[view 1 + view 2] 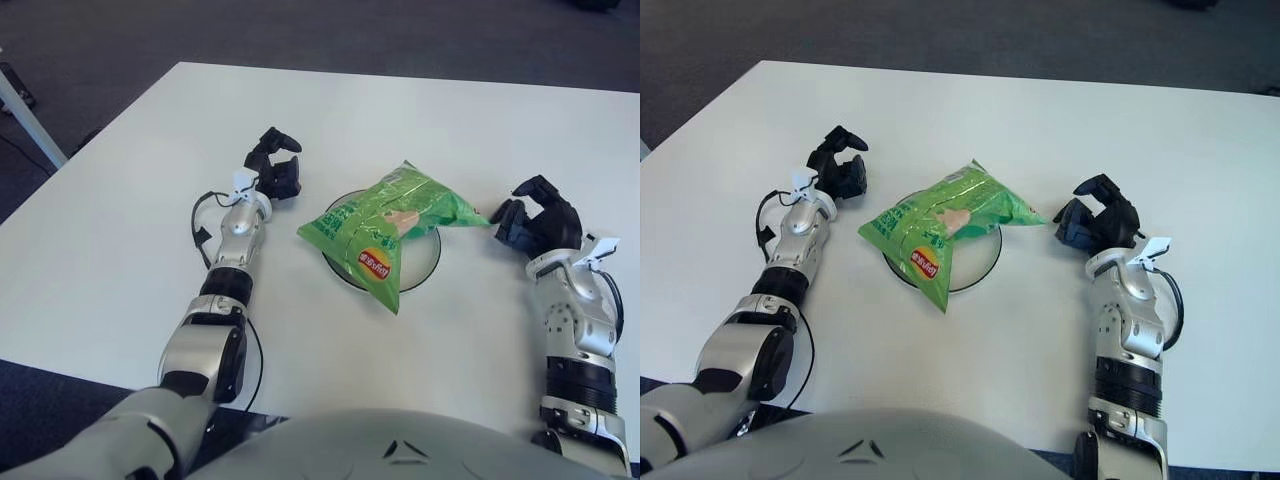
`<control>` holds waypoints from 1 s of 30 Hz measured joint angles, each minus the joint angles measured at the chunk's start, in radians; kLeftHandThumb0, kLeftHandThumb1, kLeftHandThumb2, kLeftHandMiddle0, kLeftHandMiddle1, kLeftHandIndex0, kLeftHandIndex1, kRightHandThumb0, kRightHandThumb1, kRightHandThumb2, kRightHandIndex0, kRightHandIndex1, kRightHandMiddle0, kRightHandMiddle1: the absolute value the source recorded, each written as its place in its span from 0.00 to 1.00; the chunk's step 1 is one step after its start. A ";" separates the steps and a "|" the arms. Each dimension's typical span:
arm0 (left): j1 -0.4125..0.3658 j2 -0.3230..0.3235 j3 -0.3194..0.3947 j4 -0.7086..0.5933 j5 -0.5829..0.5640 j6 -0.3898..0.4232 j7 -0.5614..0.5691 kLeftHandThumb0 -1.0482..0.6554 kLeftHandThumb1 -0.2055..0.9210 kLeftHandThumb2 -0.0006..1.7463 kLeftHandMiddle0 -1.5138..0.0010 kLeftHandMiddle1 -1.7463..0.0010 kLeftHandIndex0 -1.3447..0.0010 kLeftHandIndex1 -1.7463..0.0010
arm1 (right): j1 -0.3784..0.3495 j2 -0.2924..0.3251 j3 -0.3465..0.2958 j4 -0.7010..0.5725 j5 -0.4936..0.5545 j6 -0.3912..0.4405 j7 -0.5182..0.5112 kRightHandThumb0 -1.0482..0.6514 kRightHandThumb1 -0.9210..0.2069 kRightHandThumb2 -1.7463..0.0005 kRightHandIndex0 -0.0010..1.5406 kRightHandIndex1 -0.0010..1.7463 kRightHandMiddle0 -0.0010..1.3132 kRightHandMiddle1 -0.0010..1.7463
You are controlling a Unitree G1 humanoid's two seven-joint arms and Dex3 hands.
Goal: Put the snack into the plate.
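**White table, snack bag lying on plate**

White table fills most of the frame; left hand shows left of centre, fingers loosely curled, holding nothing; green snack bag lies across the plate at centre, its lower corner overhanging the near rim; right hand sits just right of the bag's tip, fingers curled, nothing gripped.
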 measured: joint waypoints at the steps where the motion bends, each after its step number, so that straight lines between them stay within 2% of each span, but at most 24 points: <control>1: 0.000 0.000 0.000 -0.001 0.000 0.002 0.000 0.36 0.60 0.65 0.18 0.00 0.63 0.00 | 0.000 0.001 -0.001 0.000 0.003 0.001 0.000 0.37 0.57 0.22 0.78 1.00 0.47 1.00; 6: 0.002 0.001 -0.001 -0.007 0.000 0.006 0.000 0.36 0.61 0.64 0.18 0.00 0.64 0.00 | 0.000 0.000 0.007 0.000 -0.009 -0.006 -0.009 0.34 0.54 0.25 0.81 1.00 0.47 1.00; 16: 0.006 0.004 -0.008 -0.022 0.000 0.025 -0.013 0.37 0.64 0.61 0.18 0.00 0.66 0.00 | 0.003 -0.003 0.046 0.006 -0.086 -0.054 -0.026 0.33 0.53 0.25 0.81 1.00 0.47 1.00; 30: 0.016 0.000 -0.006 -0.040 -0.003 0.034 -0.034 0.37 0.63 0.62 0.18 0.00 0.65 0.00 | 0.004 -0.003 0.031 -0.017 -0.077 -0.007 -0.060 0.33 0.53 0.25 0.80 1.00 0.46 1.00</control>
